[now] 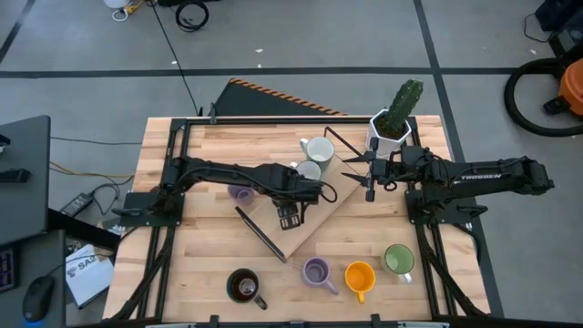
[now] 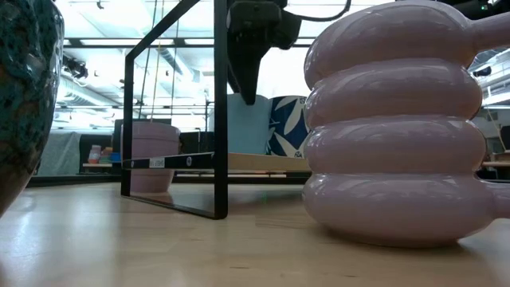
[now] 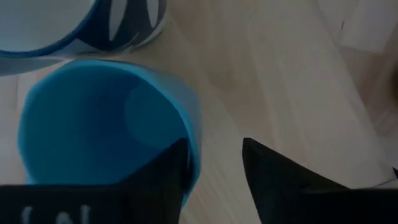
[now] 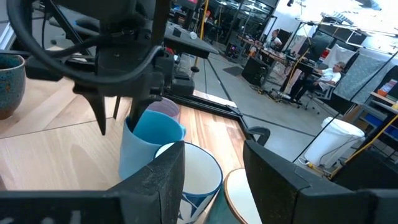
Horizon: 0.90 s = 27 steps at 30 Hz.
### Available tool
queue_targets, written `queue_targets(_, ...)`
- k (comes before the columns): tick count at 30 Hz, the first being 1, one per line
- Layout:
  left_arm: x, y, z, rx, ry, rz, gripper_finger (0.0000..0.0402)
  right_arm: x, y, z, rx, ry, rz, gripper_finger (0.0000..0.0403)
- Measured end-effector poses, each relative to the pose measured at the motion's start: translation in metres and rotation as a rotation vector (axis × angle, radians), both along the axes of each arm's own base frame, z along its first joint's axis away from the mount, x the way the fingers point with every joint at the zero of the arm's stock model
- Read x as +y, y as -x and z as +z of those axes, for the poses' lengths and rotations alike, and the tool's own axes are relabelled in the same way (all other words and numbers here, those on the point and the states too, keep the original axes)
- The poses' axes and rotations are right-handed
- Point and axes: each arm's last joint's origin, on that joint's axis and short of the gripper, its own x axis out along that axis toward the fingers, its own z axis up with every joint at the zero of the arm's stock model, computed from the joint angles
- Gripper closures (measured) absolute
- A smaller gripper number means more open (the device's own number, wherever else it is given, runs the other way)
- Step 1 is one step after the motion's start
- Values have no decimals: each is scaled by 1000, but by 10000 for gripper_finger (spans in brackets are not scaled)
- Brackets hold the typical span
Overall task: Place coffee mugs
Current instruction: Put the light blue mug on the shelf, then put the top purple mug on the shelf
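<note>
The bright blue mug (image 3: 99, 124) stands upright beside a white mug with a blue leaf pattern (image 3: 62, 25), at the table's middle. My left gripper (image 3: 214, 162) is open and points down over the blue mug (image 4: 152, 140), with the mug's wall beneath its fingers. In the high view my left arm (image 1: 301, 187) hides this mug. My right gripper (image 4: 214, 168) is open and hovers level near the cactus pot (image 1: 390, 128), facing the two mugs and holding nothing. Lilac (image 1: 316, 271), orange (image 1: 360, 276), green (image 1: 398, 261) and dark (image 1: 243, 286) mugs stand along the near edge. A second lilac mug (image 1: 240, 193) stands by my left arm. My left gripper comes from above, pointing down. The fingers are still above the blue mug, lined up to go astride the wall (image 3: 194, 140) at the rim. The outer finger does not touch the wall; whether the other finger touches it, I cannot tell. The mug stands on its base.
A slanted wooden board (image 1: 332, 210) with a black metal frame (image 1: 260, 235) lies at the table's centre. A white mug (image 1: 319, 148) and a pale one (image 1: 308, 169) stand beside the grippers. People and equipment show in the room beyond the table.
</note>
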Motion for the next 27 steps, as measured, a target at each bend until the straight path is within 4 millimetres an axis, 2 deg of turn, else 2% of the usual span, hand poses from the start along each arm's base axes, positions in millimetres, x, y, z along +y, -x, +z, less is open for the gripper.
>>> queue_targets(6, 0, 4, 19, -53, 3, 2, 203, 0, 0, -1, 4, -6, 0, 234)
queue_targets(12, 1, 14, 47, -126, -5, -21, 198, 0, 0, -2, 14, -13, -1, 234)
queue_targets(16, -2, 27, 62, -149, -74, -52, 199, 0, 0, -3, 25, -22, -1, 234)
queue_targets(23, 2, 58, 63, -129, -108, -6, 214, 0, 0, -4, 32, -38, -2, 234)
queue_targets(27, 6, 78, 54, -142, -95, 54, 221, 0, 0, -4, 32, -42, -2, 234)
